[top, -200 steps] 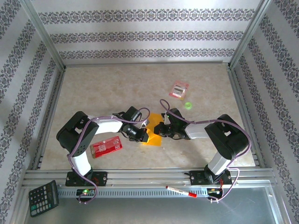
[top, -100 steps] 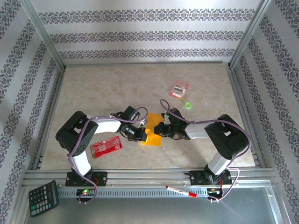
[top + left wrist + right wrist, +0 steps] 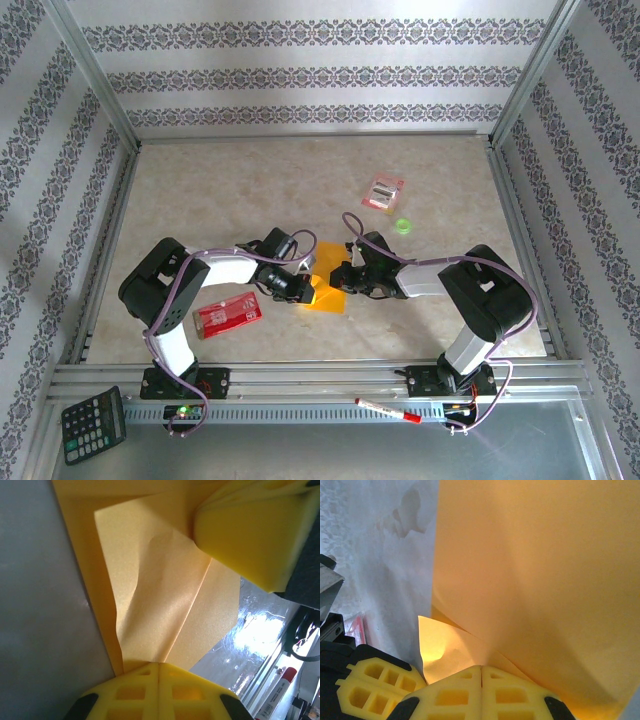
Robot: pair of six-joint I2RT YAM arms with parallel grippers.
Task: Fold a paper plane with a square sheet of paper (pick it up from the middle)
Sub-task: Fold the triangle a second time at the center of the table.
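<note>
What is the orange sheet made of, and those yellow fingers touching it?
The square sheet of paper looks like thin, mostly matte paper: it keeps sharp creases and buckles softly. The fingers of the left end effector look like moulded yellow plastic or rubber, with square pockets; I cannot tell which.

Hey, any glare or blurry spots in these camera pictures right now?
Left wrist view: strong glare on the table at lower right, the paper sharp enough to show grain. Right wrist view: the table washed out pale, paper soft and close. Top view: even light, faint shadows under the arms.
</note>
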